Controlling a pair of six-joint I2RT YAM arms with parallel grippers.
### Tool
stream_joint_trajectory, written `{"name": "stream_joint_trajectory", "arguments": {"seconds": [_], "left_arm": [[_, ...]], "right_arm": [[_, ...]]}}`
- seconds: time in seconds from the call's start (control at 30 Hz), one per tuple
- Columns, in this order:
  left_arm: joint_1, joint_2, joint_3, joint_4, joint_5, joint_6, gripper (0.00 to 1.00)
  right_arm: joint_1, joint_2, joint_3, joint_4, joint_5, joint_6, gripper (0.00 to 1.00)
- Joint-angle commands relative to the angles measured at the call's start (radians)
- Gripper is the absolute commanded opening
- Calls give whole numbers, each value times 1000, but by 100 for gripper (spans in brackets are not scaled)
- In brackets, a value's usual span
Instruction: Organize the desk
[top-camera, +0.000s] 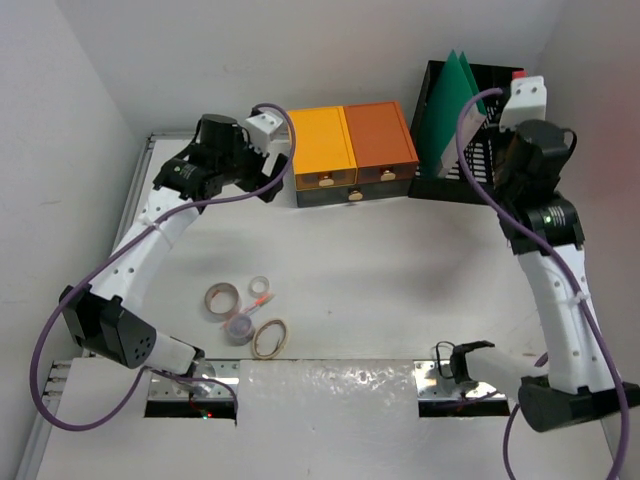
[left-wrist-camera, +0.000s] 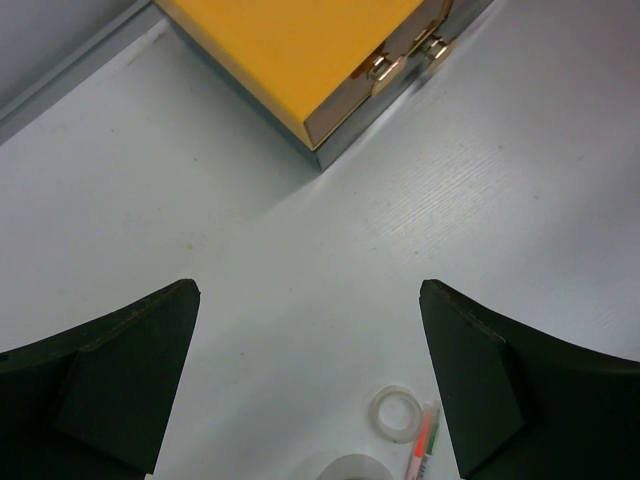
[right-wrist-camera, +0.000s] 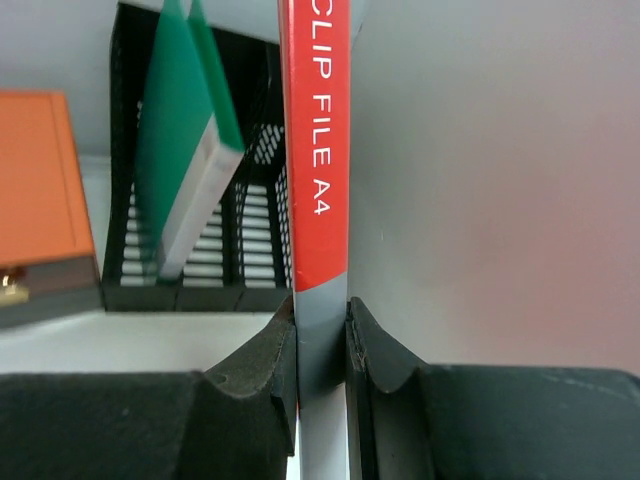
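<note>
across the whole top view lies the desk, white and grey-rimmed, running from our arm bases up to the back wall, and we'd call the tidying partly done, with work left.

at the far right corner stands the black file rack. one green folder sits upright in it, and in the right wrist view the slots beside the folder look free.

left of it, against the back edge, is the drawer unit, one half yellow, one half orange, over a dark base. we see brass knobs and every drawer front looks shut, so whatever is inside is hidden from us.

over to the right gripper: its jaws are pinched tight on the grey foot of a red clip file, held on edge above the rack. it isn't slotted yet, so we judge that to be the step in hand.

the left gripper hangs spread wide and empty over bare desk near the yellow corner of the drawer unit.

down near the front of the desk, well apart from both containers, four tape rolls lie loose in a cluster, with a small orange pen just beside the clear ring. we reckon those are left to put away.
</note>
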Motion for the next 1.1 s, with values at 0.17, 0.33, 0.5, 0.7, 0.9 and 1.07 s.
{"name": "stream_joint_trajectory", "arguments": {"seconds": [0.17, 0.33, 0.5, 0.7, 0.9, 1.07], "left_arm": [[81, -48, -35, 22, -20, 39, 91], [93, -37, -52, 41, -29, 40, 91], [98, -5, -46, 48, -35, 27, 91], [98, 27, -41, 59, -47, 14, 91], [101, 40, -19, 51, -109, 30, 92], [101, 62, -10, 47, -155, 42, 92]], "right_arm": [[-144, 130, 58, 196, -290, 91, 0], [-181, 191, 67, 276, -379, 107, 0], [-282, 246, 107, 342, -489, 175, 0], [-305, 305, 122, 448, -609, 238, 0], [-319, 335, 148, 539, -672, 297, 0], [-320, 364, 151, 607, -677, 301, 0]]}}
